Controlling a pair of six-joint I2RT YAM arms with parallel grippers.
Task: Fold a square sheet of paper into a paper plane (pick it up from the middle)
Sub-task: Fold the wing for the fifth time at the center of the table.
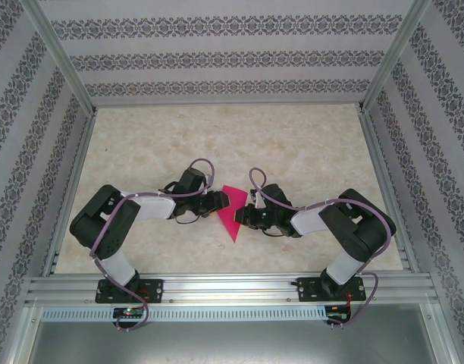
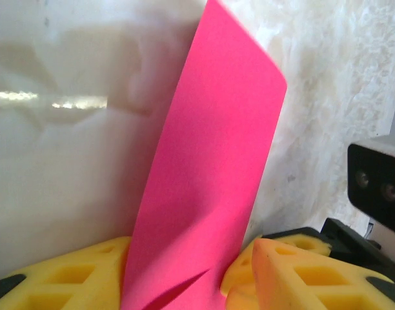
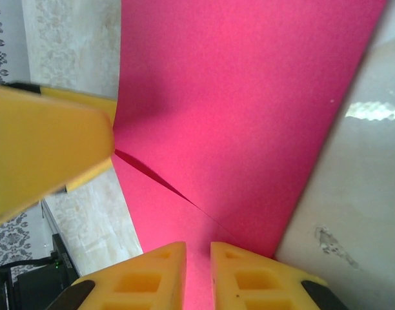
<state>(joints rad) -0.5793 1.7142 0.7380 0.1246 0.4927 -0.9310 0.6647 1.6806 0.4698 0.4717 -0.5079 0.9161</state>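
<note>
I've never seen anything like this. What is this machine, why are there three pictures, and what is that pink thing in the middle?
It is a robot with a left arm and a right arm, bolted to the near edge of a table. The wide picture looks down from above and behind them. The other two come from a small camera on each wrist, so you see that hand's yellow fingers up close. The pink thing is a sheet of paper, folded to a point, on its way to becoming a paper plane. The right hand has its fingers nearly together, but is not pinching the paper. The left hand has the paper standing between wider-set fingers; I cannot tell whether it is squeezing.
</note>
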